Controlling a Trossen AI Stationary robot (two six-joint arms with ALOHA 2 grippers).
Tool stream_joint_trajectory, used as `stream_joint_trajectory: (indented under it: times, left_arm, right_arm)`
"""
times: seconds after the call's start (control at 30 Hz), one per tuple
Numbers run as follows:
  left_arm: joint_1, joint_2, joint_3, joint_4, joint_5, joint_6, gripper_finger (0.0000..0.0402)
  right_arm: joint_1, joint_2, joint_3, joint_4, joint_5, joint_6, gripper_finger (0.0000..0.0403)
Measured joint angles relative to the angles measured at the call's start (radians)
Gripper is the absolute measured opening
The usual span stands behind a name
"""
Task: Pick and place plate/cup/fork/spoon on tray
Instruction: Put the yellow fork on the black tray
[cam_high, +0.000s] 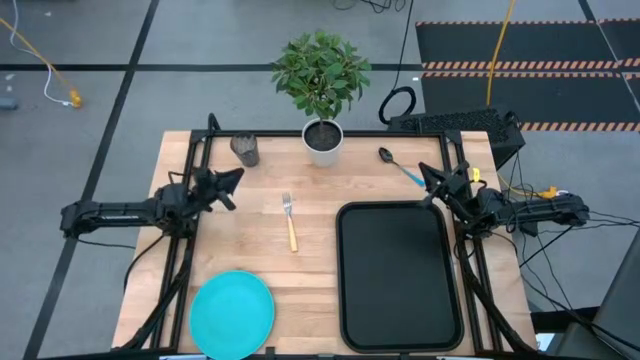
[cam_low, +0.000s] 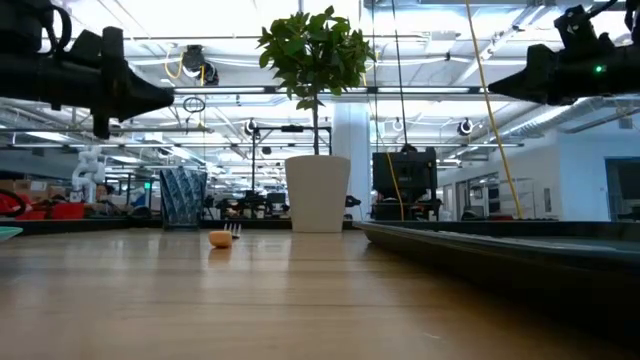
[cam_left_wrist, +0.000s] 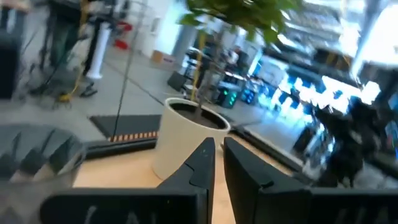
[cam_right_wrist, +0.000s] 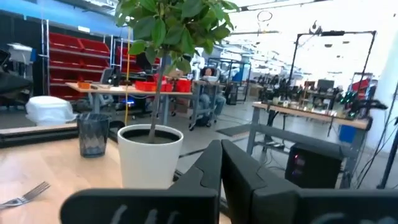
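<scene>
So far nothing sits on the tray (cam_high: 395, 275). From it, the plate (cam_high: 232, 314) lies at nine o'clock, the fork (cam_high: 290, 222) at ten, the cup (cam_high: 245, 150) farther off, and the spoon (cam_high: 398, 166) at twelve. The left gripper (cam_high: 232, 180) and right gripper (cam_high: 430, 178) hover with fingers together, holding nothing.

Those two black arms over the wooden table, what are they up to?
Nothing is held yet. The left gripper and right gripper hover with fingers shut. The tray is bare; the plate, fork, cup and spoon lie on the table around it.
</scene>
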Motion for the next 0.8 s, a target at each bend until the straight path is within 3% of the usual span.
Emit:
stream_joint_trajectory:
  times: [0.13,0.3,0.43,0.6,0.8]
  left_arm:
    - [0.000,0.040,0.000,0.000,0.135,0.151,0.0035]
    - [-0.001,0.070,0.000,0.043,0.239,0.136,0.0035]
    - [-0.024,0.084,0.084,-0.035,0.325,0.161,0.0035]
    - [-0.086,0.199,0.293,-0.318,0.291,0.295,0.0035]
    - [-0.131,0.509,0.583,-0.712,0.156,0.374,0.0036]
  right_arm:
    - [0.019,0.001,0.000,-0.012,-0.011,0.193,0.0000]
    - [0.010,0.000,0.000,0.217,-0.133,0.095,0.0000]
    - [0.010,0.000,0.000,0.251,-0.188,0.073,0.0000]
    - [0.010,0.001,0.000,0.127,-0.186,0.057,0.0000]
    - [0.010,0.001,0.000,0.092,-0.182,-0.054,0.0000]
